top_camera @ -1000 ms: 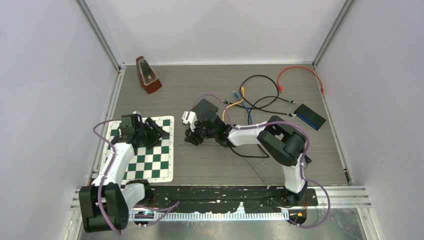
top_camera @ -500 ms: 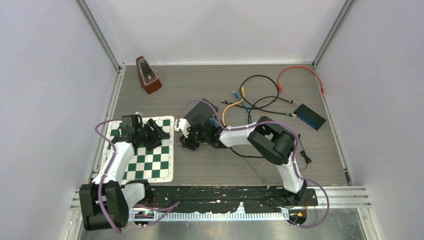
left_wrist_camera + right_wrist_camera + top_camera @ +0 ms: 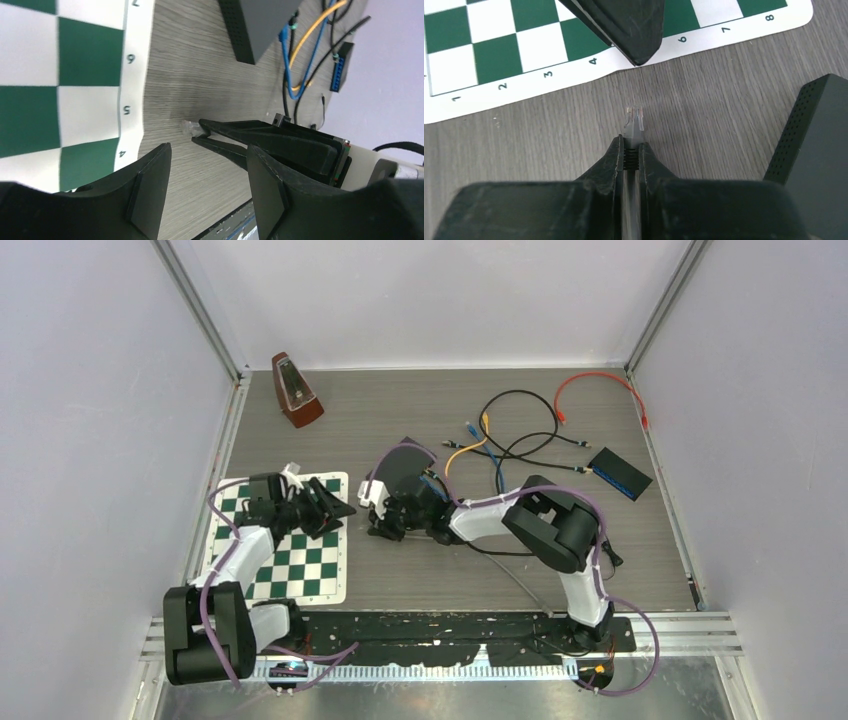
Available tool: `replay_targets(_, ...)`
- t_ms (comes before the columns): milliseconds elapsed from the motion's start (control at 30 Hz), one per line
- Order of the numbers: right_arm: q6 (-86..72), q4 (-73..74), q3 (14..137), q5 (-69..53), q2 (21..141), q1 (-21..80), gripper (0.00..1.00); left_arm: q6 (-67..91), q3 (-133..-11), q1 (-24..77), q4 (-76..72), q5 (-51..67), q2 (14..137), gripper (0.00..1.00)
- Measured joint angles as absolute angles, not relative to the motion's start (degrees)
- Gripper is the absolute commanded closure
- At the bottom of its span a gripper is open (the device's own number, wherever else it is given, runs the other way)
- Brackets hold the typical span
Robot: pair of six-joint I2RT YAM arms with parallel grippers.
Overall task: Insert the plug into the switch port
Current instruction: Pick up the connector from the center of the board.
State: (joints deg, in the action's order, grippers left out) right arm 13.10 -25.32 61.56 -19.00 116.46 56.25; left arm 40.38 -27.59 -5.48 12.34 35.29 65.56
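plug (image 3: 633, 120) pinched in right gripper (image 3: 630, 146), clear at wrist, seemingly lost overhead; left gripper (image 3: 207, 147) spread wide.

Two matching arms: left arm (image 3: 240, 555), right arm (image 3: 485, 518). White shells cover the long links, with bulky black housings at the joints and bases. A purple cable (image 3: 656, 645) trails along each arm in slack loops. Left pincer (image 3: 207, 150) and right pincer (image 3: 631, 145) have matte black wedge fingers tapering to slim tips, their faces lightly scuffed. The right one has ribbed pads (image 3: 626, 161).
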Motion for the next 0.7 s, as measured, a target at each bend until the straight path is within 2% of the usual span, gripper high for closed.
replay_targets(167,10.2,-27.8,58.7,-20.1,112.0,55.5,0.95,40.4,-26.8,-4.7,7.2,39.7,65.6,0.4)
replay_targets(400,6.0,-33.5,56.5,-22.0,106.8,54.0,0.95,41.9,-26.7,-1.3,-0.4,44.0,67.2,0.46)
replay_targets(567,4.1,-35.3,55.2,-22.7,106.1,53.1,0.95,43.8,-26.3,1.4,-5.5,45.8,68.5,0.51)
replay_targets(700,2.8,-36.0,54.2,-23.1,105.8,52.5,0.95,44.8,-26.3,3.0,-8.4,46.6,68.8,0.51)
